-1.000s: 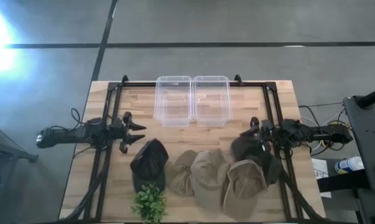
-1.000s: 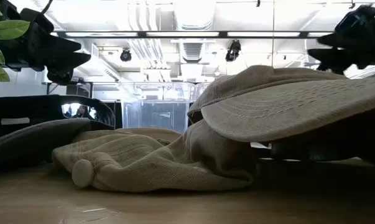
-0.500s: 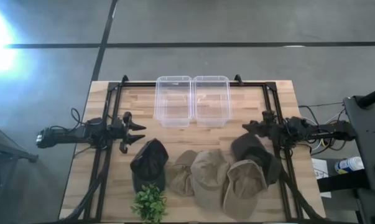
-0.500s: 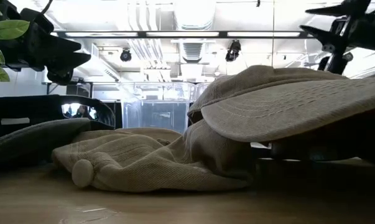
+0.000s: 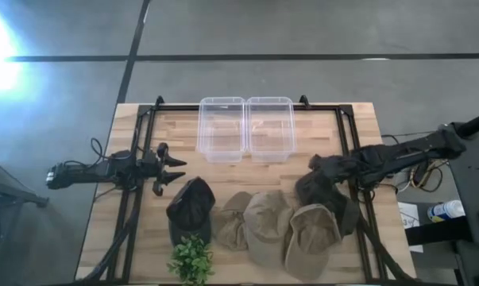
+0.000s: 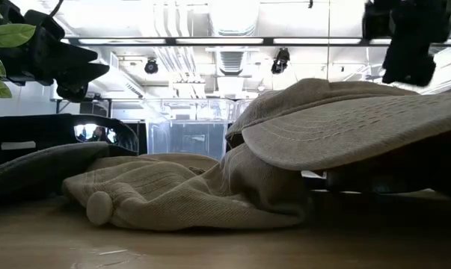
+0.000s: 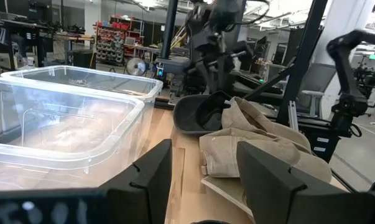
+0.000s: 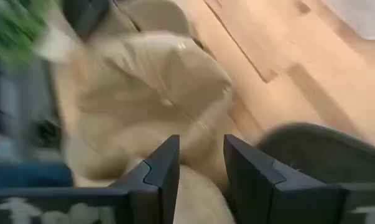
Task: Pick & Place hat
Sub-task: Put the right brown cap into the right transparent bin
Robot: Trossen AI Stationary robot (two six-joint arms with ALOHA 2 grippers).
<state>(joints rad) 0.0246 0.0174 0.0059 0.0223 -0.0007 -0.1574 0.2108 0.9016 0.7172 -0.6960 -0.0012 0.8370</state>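
Several hats lie in a cluster near the table's near edge: a black one [image 5: 191,205], three tan ones [image 5: 234,219] [image 5: 268,226] [image 5: 310,235], and a dark grey one [image 5: 325,192] at the right. My right gripper [image 5: 318,165] [image 8: 199,167] is open and points down, hovering just above the far edge of the dark grey hat [image 8: 324,149], with the tan hats [image 8: 156,93] below it. My left gripper [image 5: 172,170] [image 7: 206,168] is open and waits level, left of the black hat's far side.
Two clear plastic bins [image 5: 222,129] [image 5: 271,129] stand side by side at the table's far edge. A small green plant [image 5: 191,260] sits at the near edge beside the black hat. Black frame rails [image 5: 347,151] run along both sides of the table.
My right gripper has moved slightly toward the table's left and tipped from level to pointing down over the dark grey hat. It has stayed open. The hats have not moved.
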